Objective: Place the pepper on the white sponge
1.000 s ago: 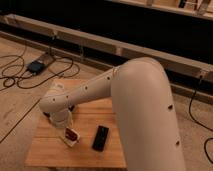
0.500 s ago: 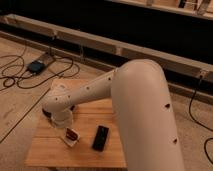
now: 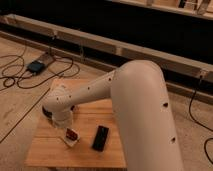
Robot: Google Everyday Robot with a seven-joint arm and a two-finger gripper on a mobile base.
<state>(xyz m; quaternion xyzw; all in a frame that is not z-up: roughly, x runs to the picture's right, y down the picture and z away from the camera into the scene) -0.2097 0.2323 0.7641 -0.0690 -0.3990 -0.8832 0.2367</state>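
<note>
A small wooden table (image 3: 50, 150) stands on a tiled floor, and the robot's big white arm (image 3: 135, 110) reaches over it from the right, filling much of the view. The arm bends down at its left end, so the gripper (image 3: 64, 125) sits low over the near-left part of the table, mostly hidden behind the wrist. Whether its fingers are apart or together cannot be told from here, nor whether they hold anything.

Just below the wrist lies the white sponge (image 3: 70, 140), a pale block on the wood. The pepper (image 3: 72, 133), dark red and glossy, sits on the sponge's top, right beside the gripper.

A black phone (image 3: 100, 138) lies flat to the right of the sponge, near but apart. Far left on the floor, dark cables (image 3: 20, 75) run to a small box (image 3: 36, 66).
</note>
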